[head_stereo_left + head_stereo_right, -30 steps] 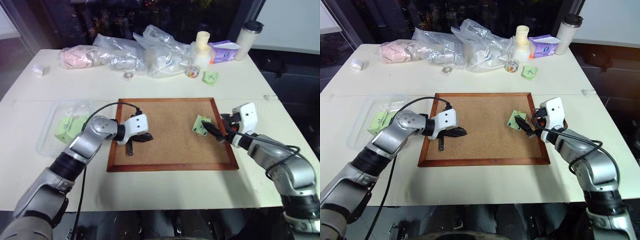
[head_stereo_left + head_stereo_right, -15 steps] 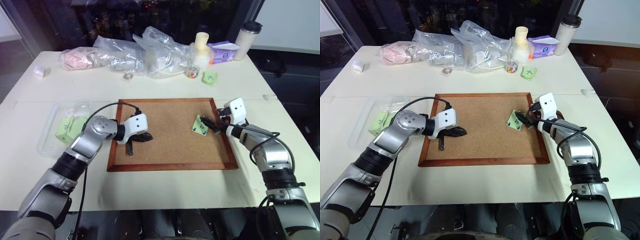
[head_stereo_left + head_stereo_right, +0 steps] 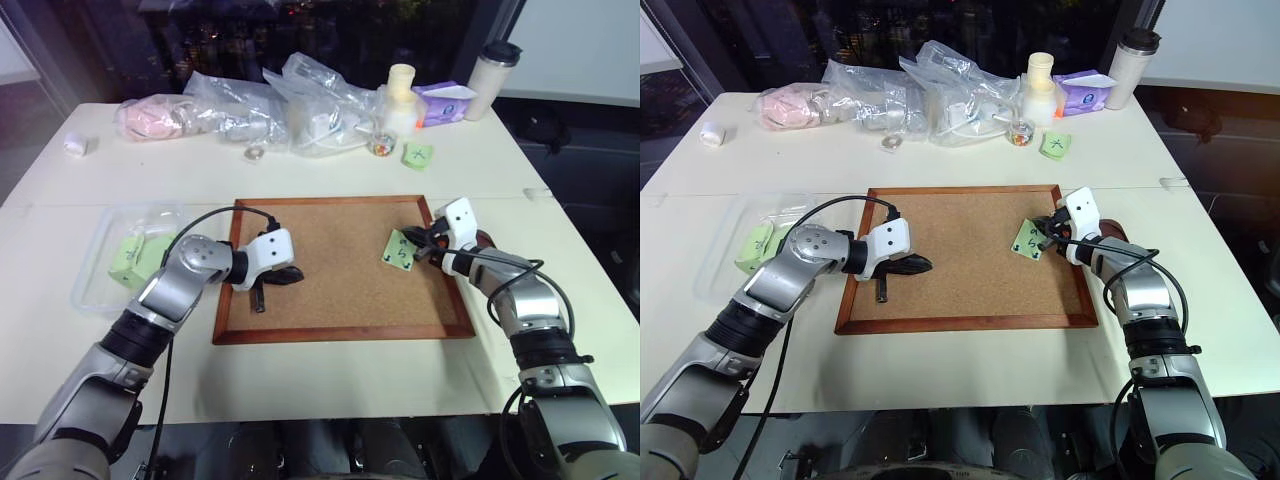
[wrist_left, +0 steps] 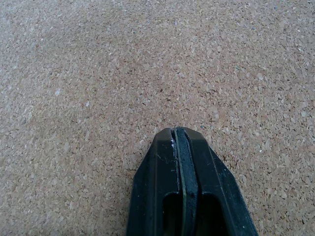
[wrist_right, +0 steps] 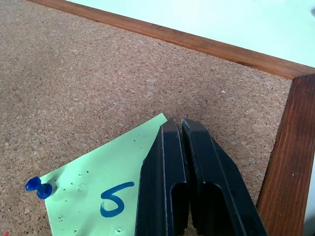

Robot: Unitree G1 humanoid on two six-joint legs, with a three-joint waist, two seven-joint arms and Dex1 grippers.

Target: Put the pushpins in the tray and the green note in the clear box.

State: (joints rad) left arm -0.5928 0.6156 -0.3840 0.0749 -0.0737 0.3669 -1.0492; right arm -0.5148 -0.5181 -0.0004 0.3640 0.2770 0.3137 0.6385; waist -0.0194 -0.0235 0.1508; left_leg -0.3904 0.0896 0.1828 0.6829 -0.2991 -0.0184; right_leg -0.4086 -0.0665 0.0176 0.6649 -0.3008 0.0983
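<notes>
The green note [image 3: 397,250], marked with a "5", lies on the right part of the corkboard [image 3: 340,334]. A blue pushpin [image 5: 37,187] sticks in one corner of the green note [image 5: 98,196]. My right gripper [image 3: 412,243] is shut, its tips [image 5: 173,123] over the opposite corner of the note; I cannot tell if paper is pinched. The brown tray [image 3: 1112,228] sits just right of the board, partly hidden behind my right wrist. My left gripper [image 3: 290,275] is shut and empty, resting low on the board's left part. The clear box [image 3: 100,285] stands left of the board.
Pale green notes [image 3: 135,255] lie in the clear box. Along the back are plastic bags [image 3: 300,100], a small jar [image 3: 381,147], a green note with an x [image 3: 419,153], a white bottle [image 3: 401,95], a purple pack [image 3: 447,102] and a tumbler [image 3: 494,67].
My right gripper has moved forward and down to the green note and gone from open to shut. The left gripper has stayed where it was, shut.
</notes>
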